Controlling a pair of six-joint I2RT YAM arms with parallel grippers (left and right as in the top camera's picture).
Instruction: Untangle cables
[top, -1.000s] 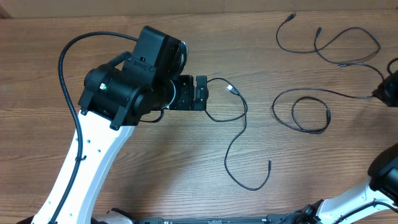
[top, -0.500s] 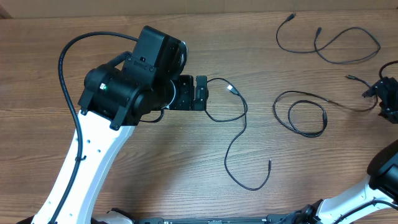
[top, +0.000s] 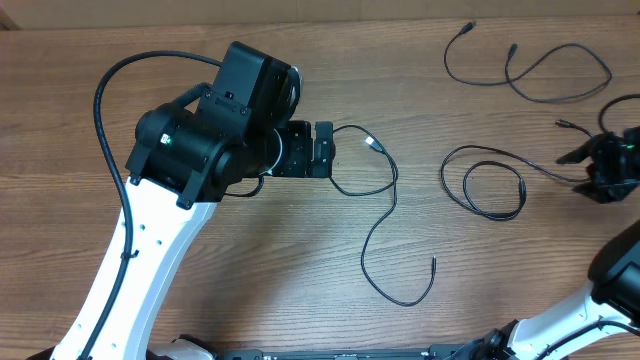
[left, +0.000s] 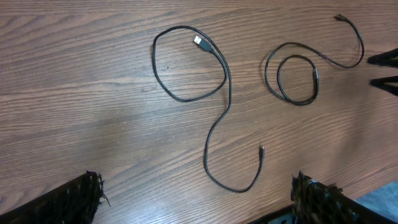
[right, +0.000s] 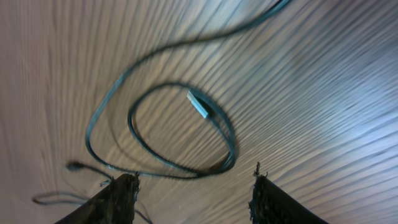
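Three thin black cables lie apart on the wooden table. One with a silvery-white tip (top: 372, 144) (left: 199, 42) makes a loop and then an S-curve (left: 229, 93), just right of my left gripper (top: 322, 150) (left: 199, 199), which is wide open and holds nothing. A second cable forms a small double coil (top: 522, 190) (left: 314, 81) (right: 199, 104) whose tail ends loose at a plug (top: 560, 124). My right gripper (top: 585, 170) (right: 196, 193) hovers just right of that coil, open, holding nothing. A third cable (top: 447, 62) sprawls at the far right.
The bulky left arm (top: 200, 140) and its thick black lead (top: 100, 100) cover the table's left half. The right arm's base (top: 439, 351) sits at the lower right. The table's near edge (left: 373, 199) shows in the left wrist view.
My right gripper has opened and let go of the coiled cable's tail, then shifted left and slightly nearer. The freed tail now rests on the table. The left arm has not moved.
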